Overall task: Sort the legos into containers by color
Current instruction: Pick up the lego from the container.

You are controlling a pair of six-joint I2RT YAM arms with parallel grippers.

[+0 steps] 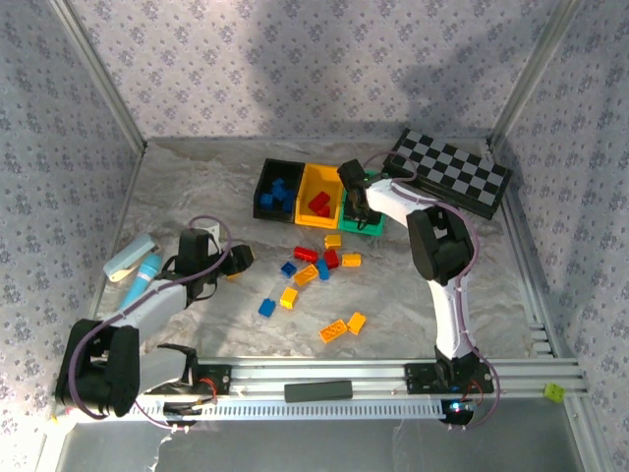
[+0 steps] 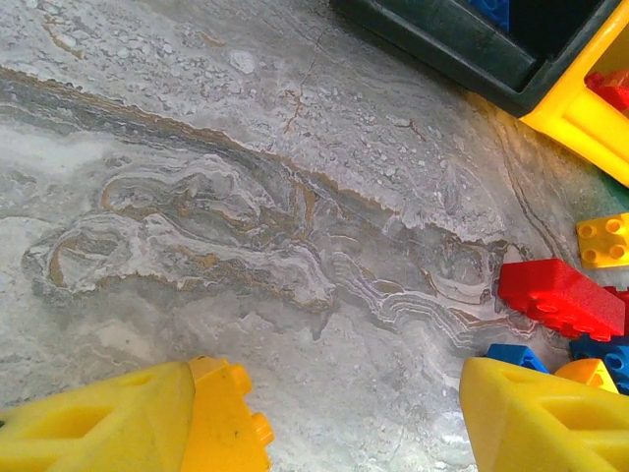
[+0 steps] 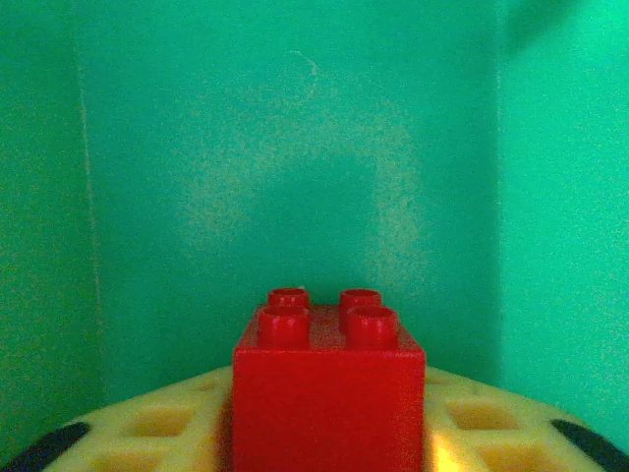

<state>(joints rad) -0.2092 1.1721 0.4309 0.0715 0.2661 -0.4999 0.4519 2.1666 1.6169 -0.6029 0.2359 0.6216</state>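
Three bins stand joined in a row at the back of the worktop (image 1: 197,197): one black bin (image 1: 261,202), one yellow bin (image 1: 314,182) and one green bin (image 1: 371,229). The black bin holds blue bricks (image 1: 279,192), three or four as far as the top view lets me count. The yellow bin holds two red bricks (image 1: 319,204).

The right gripper (image 1: 356,211) reaches down into the green bin. In its wrist view the fingers (image 3: 472,433) are clenched on one red brick (image 3: 329,393) with four studs, and green walls stand on every side of it.

In front of the bins eleven bricks lie scattered on the worktop: six loose yellow-orange bricks (image 1: 332,331), three loose blue bricks (image 1: 266,308) and two loose red bricks (image 1: 306,254). Most cluster just before the yellow and green bins. Two of the orange ones lie apart, nearer the arm bases.

The left gripper (image 1: 236,261) sits low over the worktop, left of the scatter. Its two fingers (image 2: 98,423) are spread wide and released, with bare marble between them. One more yellow-orange brick (image 2: 228,423) lies against the inner side of one finger, well apart from the other.

At the left edge lie one light blue marker (image 1: 145,273) and one pale block (image 1: 131,258). One checkerboard (image 1: 447,172) sits at the back right.
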